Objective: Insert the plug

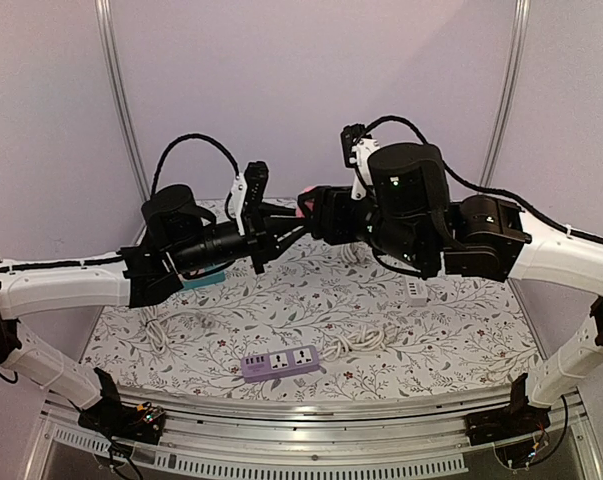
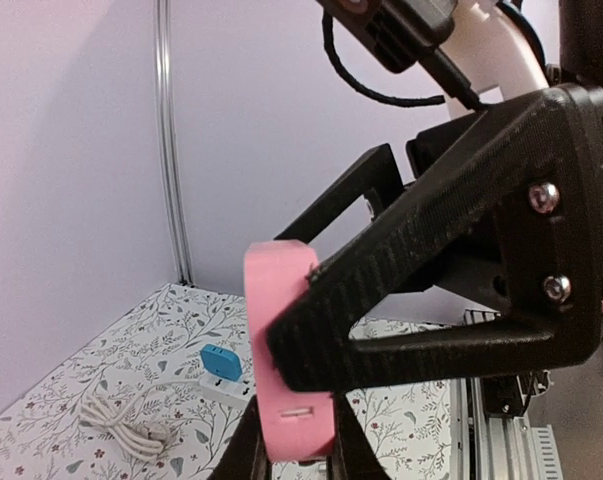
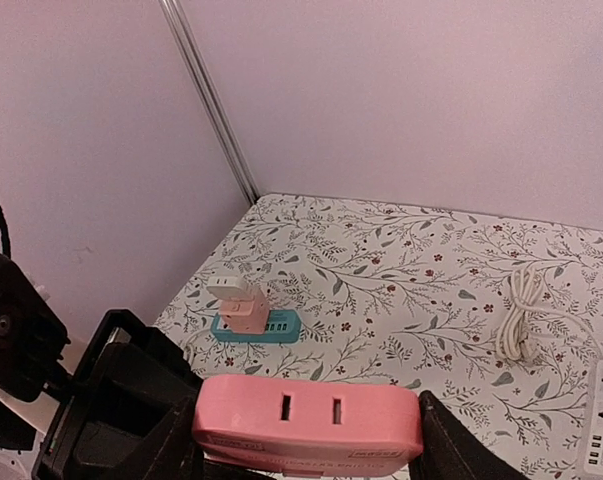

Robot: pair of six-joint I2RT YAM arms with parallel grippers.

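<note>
Pink plug block (image 3: 306,420) fills the bottom of the right wrist view, two slots facing the lens, held up in the air well above the table (image 1: 151,345), between both arms. Right gripper (image 3: 306,436) has a finger at each short end, opening to let it go. Left gripper (image 2: 293,455) looks clamped on the same block from the other side, fingers flanking its narrow faces; contact looks real but only the finger bases show, so less sure. Mid-air, reads as a handover or regrip.

Handling, as a guess: hard moulded plastic, light, stiff, won't deform. Smooth sides, so it can twist or slide in the pads if pushed off-axis. Best taken across the flat sides near the middle, leaving the prong face free. Prongs not visible in any view, can't say which way they point.

No real containers. Closest are the socket strips:
- purple power strip (image 1: 281,361) near the front edge, no plug seen in it
- teal strip (image 3: 257,326) at far left, with a small pink adapter (image 3: 247,312) seated in it and a white plug (image 3: 228,288) on top
- white strip (image 1: 414,290) under the right arm, sockets too small to read

White cable (image 1: 366,338) lies coiled loose on the cloth, between the purple strip and the white one
</note>
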